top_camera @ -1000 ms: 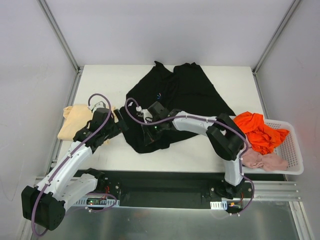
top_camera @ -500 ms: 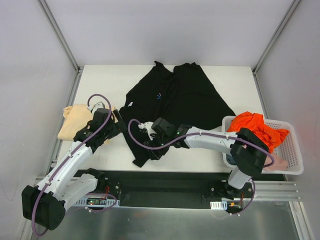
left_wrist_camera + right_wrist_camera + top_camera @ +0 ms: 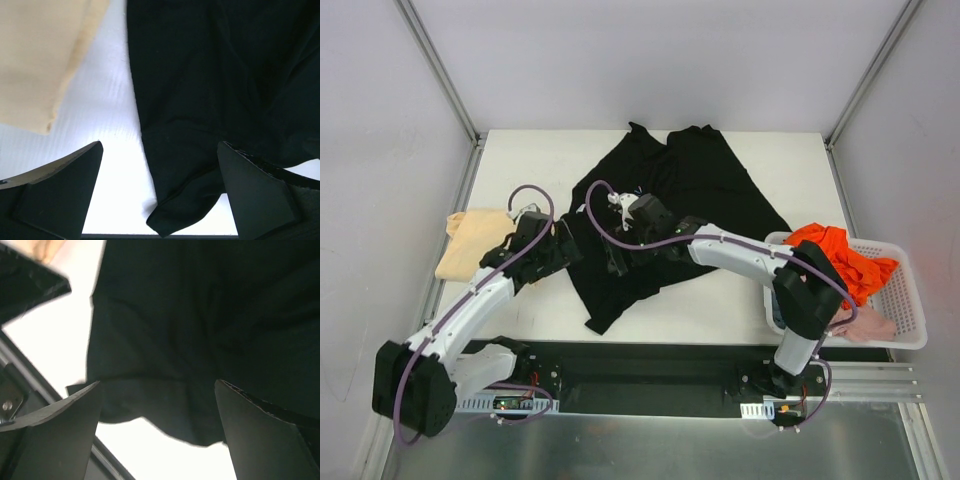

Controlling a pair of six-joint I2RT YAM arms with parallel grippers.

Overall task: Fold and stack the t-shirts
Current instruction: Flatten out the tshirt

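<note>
The large black t-shirt (image 3: 705,185) lies spread across the middle of the table, one corner trailing toward the near edge (image 3: 600,318). My right gripper (image 3: 618,258) hovers open over its lower left part. In the right wrist view black cloth (image 3: 200,330) fills the frame above the open gripper (image 3: 157,430), with nothing between the jaws. My left gripper (image 3: 563,252) stands open at the shirt's left edge. The left wrist view shows a black fold (image 3: 185,210) lying between the open jaws (image 3: 160,195). A folded pale tan t-shirt (image 3: 470,240) (image 3: 40,60) rests at the left.
A white mesh basket (image 3: 910,310) at the right edge holds an orange t-shirt (image 3: 840,262) and a pink one (image 3: 865,325). The right arm's elbow (image 3: 805,285) stands close against the basket. The table's near edge and black rail (image 3: 650,350) run just below the shirt's corner.
My right gripper has opened and let go of the black t-shirt, then drawn back up over it. The left gripper has stayed at the shirt's edge.
</note>
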